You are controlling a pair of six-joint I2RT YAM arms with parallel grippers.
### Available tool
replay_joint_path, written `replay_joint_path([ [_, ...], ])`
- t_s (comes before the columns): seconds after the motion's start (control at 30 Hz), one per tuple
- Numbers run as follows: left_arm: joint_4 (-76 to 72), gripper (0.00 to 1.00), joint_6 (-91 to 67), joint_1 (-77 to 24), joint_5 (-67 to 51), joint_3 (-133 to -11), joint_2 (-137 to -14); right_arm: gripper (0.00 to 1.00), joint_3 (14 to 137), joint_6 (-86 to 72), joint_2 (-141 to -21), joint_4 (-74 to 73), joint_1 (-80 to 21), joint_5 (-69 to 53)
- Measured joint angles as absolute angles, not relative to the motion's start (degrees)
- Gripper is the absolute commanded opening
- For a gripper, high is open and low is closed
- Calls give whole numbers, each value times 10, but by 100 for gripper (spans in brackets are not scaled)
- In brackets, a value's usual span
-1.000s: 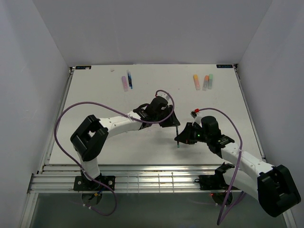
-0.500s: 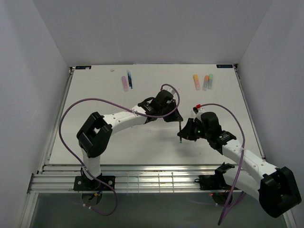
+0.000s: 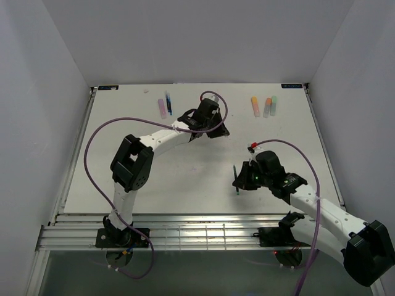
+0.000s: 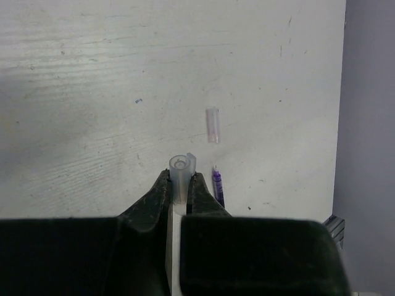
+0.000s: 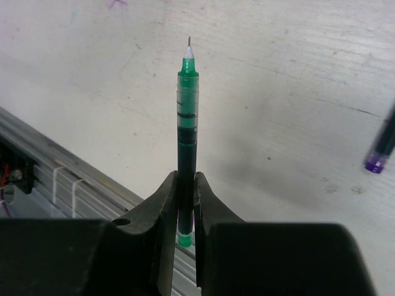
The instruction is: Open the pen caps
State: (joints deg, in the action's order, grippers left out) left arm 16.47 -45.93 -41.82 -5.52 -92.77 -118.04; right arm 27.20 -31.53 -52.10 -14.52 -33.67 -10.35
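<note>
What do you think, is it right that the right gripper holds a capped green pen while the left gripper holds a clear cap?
Not quite. The green pen in the right gripper is uncapped, not capped: the right wrist view shows its bare tip. The left gripper does hold a clear cap.

Green pen: thin, uncapped, bare needle tip out, clamped near its tail in the right gripper. Clear cap: short translucent tube, open end outward, pinched in the left gripper. Second clear cap lies loose on the table, purple pen near it, part hidden. Far edge: pink marker beside blue pen. Yellow-orange marker, orange marker and mint marker are grouped well to the right. Too small to tell if those are capped.
</note>
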Motion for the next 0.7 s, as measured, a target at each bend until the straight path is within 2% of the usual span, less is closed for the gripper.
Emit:
replay_joint_path([
  [0.13, 163, 0, -455, -420, -62, -936, -1183, 8, 295, -302, -551, -191, -338, -46],
  [0.37, 197, 0, -445, -430, -85, -964, -1234, 8, 403, -248, -696, -230, -325, 59],
  [0.7, 269, 0, -432, -441, -86, -1067, -1306, 8, 408, -217, -748, -235, -318, 110],
])
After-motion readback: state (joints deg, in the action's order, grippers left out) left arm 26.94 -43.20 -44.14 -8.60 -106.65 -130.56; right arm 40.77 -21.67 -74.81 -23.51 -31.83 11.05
